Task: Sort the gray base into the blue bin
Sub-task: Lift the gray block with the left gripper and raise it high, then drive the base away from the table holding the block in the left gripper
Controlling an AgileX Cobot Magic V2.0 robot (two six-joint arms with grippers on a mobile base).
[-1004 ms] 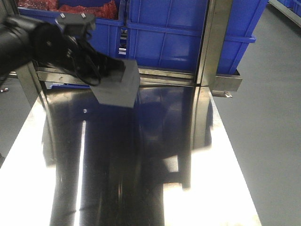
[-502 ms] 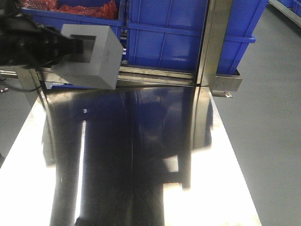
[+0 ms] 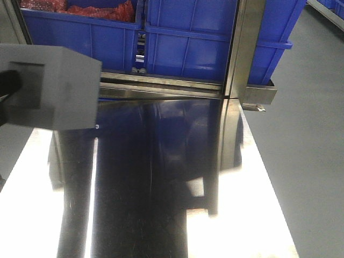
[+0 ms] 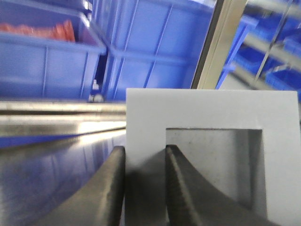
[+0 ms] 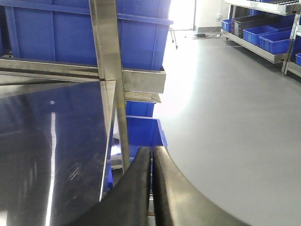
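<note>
Above the shiny steel table [image 3: 161, 204], the left gripper [image 4: 144, 157] clamps one wall of the matte gray cube-like base [image 3: 59, 86].

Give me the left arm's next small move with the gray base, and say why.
Probably keep the left gripper shut and carry the gray base sideways toward a bin, with no release yet. The gripper pinches one wall of the base, one finger inside the recess. The base hangs above the steel table, and no bin opening shows beneath it.
</note>
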